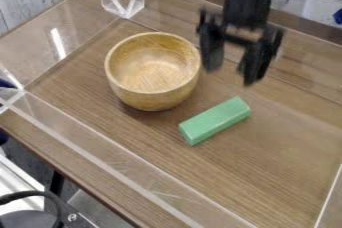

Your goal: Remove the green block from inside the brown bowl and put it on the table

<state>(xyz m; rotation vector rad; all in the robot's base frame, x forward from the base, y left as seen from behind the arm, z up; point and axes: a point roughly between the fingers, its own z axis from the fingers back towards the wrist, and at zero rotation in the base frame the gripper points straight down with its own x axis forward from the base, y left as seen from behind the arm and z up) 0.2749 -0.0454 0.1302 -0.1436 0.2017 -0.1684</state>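
The green block (215,120) lies flat on the table (281,162), just right of and in front of the brown bowl (154,70), clear of its rim. The bowl holds nothing. My gripper (237,64) hangs in the air above and behind the block, pointing down, blurred by motion. Its two dark fingers (255,60) stand wide apart with nothing between them.
Low clear acrylic walls (80,162) edge the tabletop. A small clear acrylic piece (123,0) stands at the back left corner. A dark object pokes in at the bottom left, below the table's edge.
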